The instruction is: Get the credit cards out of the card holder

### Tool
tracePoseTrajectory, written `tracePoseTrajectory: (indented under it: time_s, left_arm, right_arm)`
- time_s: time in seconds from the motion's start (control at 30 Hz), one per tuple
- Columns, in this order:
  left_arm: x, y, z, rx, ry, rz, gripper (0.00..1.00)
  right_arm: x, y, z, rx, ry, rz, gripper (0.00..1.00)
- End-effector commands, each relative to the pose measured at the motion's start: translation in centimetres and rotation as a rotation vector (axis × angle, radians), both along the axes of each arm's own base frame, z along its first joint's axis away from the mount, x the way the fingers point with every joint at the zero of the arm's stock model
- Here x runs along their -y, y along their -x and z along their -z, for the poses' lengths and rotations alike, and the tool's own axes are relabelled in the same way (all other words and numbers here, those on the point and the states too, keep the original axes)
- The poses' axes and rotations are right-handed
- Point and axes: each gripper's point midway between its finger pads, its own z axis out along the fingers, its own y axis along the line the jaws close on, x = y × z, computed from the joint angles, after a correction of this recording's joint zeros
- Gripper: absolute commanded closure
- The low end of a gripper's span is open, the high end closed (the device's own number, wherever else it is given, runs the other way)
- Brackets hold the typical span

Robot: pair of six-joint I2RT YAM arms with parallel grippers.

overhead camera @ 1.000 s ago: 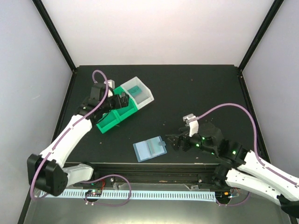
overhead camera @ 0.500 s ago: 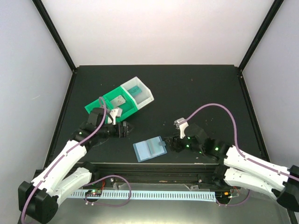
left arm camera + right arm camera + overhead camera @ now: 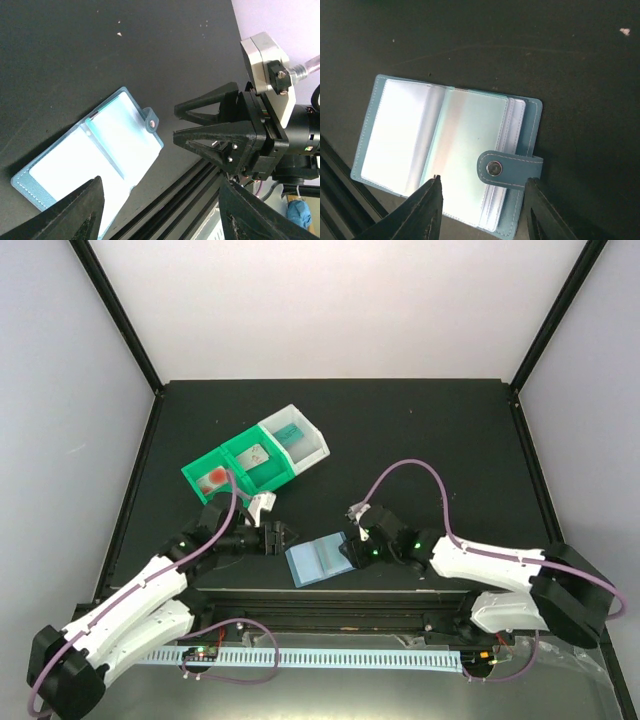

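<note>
Top external view: the card holder (image 3: 320, 560) lies open by the near edge of the surface (image 3: 420, 440). Left fingers (image 3: 283, 537) and right fingers (image 3: 348, 553) sit on either side, spread apart, holding nothing. A push could slide the holder off the edge, or a bad pinch might pick up the whole holder.

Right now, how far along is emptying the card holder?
Looks done: teal card in white tray, pale card in green tray. In hand: left claw and right claw, both open, flank the open card holder, gripping nothing. Left: its sleeves; can't tell if they're empty.
</note>
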Motion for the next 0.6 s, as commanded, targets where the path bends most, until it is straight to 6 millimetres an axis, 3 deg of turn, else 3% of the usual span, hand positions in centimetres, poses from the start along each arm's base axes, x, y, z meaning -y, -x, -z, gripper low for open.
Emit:
tracePoseTrajectory:
  time_s: [0.0, 0.13, 0.23, 0.33, 0.4, 0.57]
  left_arm:
    - [0.8, -0.3, 0.1, -0.003, 0.033, -0.008, 0.38]
    - [1.4, 0.0, 0.9, -0.020, 0.066, 0.003, 0.40]
    - [1.4, -0.1, 2.0, -0.042, 0.053, -0.005, 0.40]
    - [1.5, 0.0, 2.9, -0.066, 0.050, -0.007, 0.40]
    - [1.7, 0.1, 3.2, -0.077, 0.056, -0.003, 0.42]
    - [2.0, 0.1, 3.5, -0.092, 0.099, -0.011, 0.48]
  right_arm:
    - [-1.4, -1.2, 0.1, 0.036, -0.014, -0.018, 0.52]
    - [-1.5, -1.3, 1.4, 0.025, 0.057, -0.059, 0.48]
    - [-1.7, -1.3, 2.2, 0.014, 0.081, -0.074, 0.38]
    - [-1.3, -1.6, 3.0, 0.015, 0.120, -0.058, 0.36]
    - [-0.9, -1.9, 3.5, 0.018, 0.146, -0.045, 0.39]
    - [-0.8, -1.8, 4.0, 0.014, 0.143, -0.041, 0.61]
